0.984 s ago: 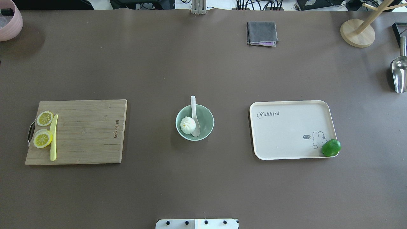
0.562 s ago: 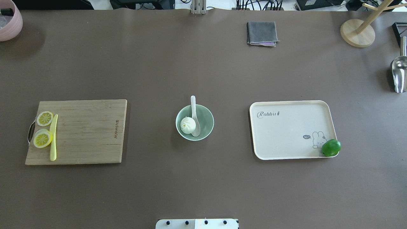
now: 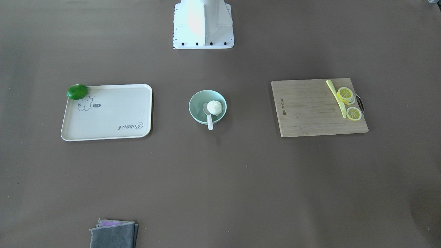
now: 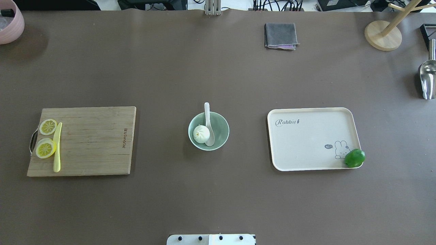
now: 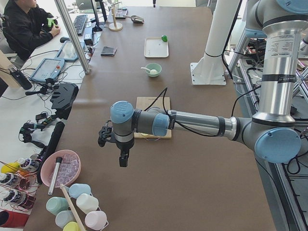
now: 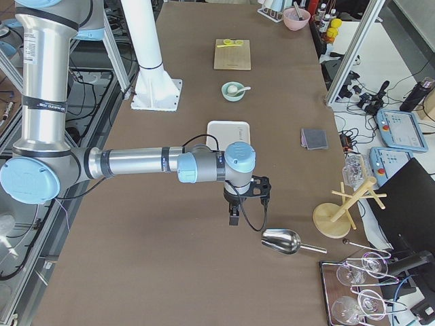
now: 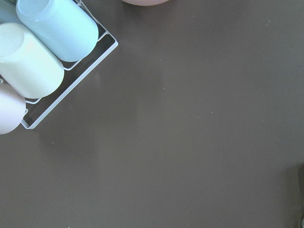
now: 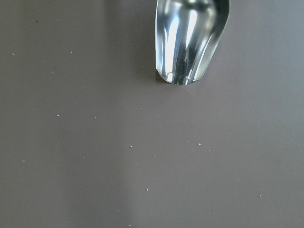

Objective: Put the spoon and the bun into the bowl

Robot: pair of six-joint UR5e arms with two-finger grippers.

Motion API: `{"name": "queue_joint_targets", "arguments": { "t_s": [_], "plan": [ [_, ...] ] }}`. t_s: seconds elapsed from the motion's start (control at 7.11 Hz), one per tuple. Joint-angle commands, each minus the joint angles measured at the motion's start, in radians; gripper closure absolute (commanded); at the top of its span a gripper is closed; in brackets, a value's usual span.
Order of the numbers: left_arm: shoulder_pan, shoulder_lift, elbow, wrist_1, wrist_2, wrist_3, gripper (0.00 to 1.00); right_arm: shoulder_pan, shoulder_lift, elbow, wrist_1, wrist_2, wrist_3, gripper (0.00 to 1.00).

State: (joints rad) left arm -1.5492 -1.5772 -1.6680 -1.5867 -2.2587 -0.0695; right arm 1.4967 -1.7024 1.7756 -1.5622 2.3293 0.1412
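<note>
The pale mint-green bowl (image 4: 221,130) stands at the table's middle, also in the front view (image 3: 195,106). The white pleated bun (image 4: 201,133) lies inside it on the left. The white spoon (image 4: 207,119) rests beside the bun with its scoop in the bowl and its handle over the far rim. My left gripper (image 5: 123,157) hangs over the table's left end, far from the bowl. My right gripper (image 6: 233,217) hangs over the right end near a metal scoop. Both show only in the side views, so I cannot tell whether they are open or shut.
A wooden cutting board (image 4: 92,141) with lemon slices (image 4: 47,127) and a yellow knife (image 4: 57,149) lies left of the bowl. A cream tray (image 4: 313,139) with a green lime (image 4: 354,158) lies right. A grey cloth (image 4: 280,35), metal scoop (image 4: 427,78), wooden stand (image 4: 383,35) and pink bowl (image 4: 10,23) sit at the edges.
</note>
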Motion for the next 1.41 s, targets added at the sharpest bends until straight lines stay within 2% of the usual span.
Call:
{"name": "queue_joint_targets", "arguments": {
  "t_s": [0.0, 0.7, 0.98, 1.27],
  "plan": [
    [-0.006, 0.006, 0.001, -0.001, 0.001, 0.002, 0.02, 0.028, -0.02, 0.011, 0.002, 0.047, -0.002, 0.0],
    [-0.012, 0.011, -0.01, 0.001, -0.007, -0.003, 0.02, 0.028, -0.014, 0.002, 0.004, 0.035, 0.0, 0.0],
    [-0.012, 0.013, -0.003, 0.005, -0.155, -0.007, 0.02, 0.028, -0.017, 0.002, 0.004, 0.035, 0.001, 0.0],
    [-0.012, 0.013, -0.003, 0.007, -0.153, -0.007, 0.02, 0.027, -0.017, 0.002, 0.004, 0.036, 0.001, 0.0]
  ]
}}
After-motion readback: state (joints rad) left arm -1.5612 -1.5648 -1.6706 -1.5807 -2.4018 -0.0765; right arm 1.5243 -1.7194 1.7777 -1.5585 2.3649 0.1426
